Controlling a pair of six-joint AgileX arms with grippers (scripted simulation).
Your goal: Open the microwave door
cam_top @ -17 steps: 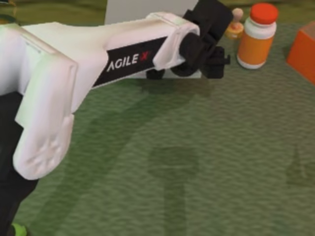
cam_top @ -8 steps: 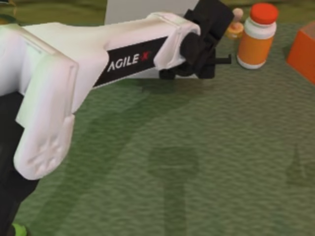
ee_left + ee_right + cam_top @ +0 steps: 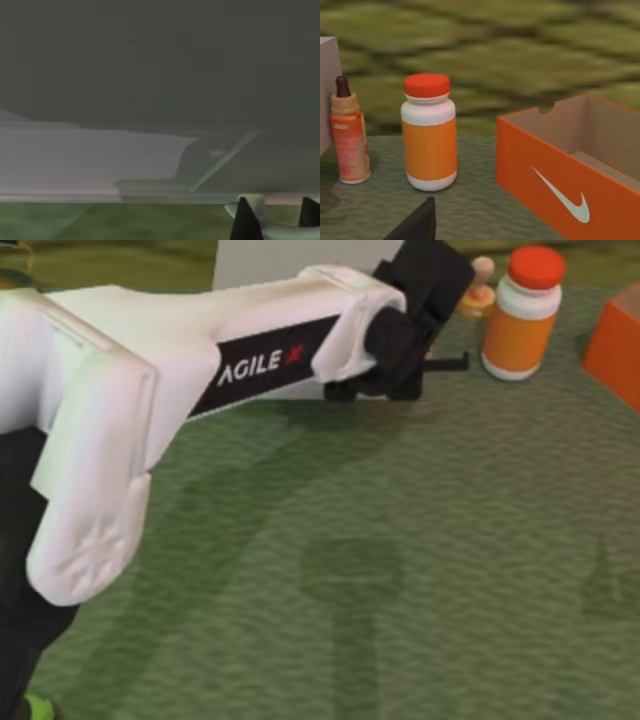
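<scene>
From above, the left arm's big white body reaches across the table to the microwave [image 3: 290, 265] at the far edge, and the left gripper [image 3: 415, 365] sits low at its front right corner. A second ago a strip of pale microwave front showed under the wrist; now that strip is gone and the black fingers have drawn together a bit, so I think they are closing at the door. I cannot tell if the fingers are squeezed or loose. In the left wrist view, the microwave door [image 3: 90, 160] fills the picture, very close, with two dark fingertips [image 3: 245, 220] at its lower edge. In the right wrist view, an orange box [image 3: 570, 165] stands open with nothing seen inside, next to a capped orange bottle [image 3: 429, 137] and a small dropper bottle [image 3: 349, 142]. Only a dark bit of the right gripper shows there.
</scene>
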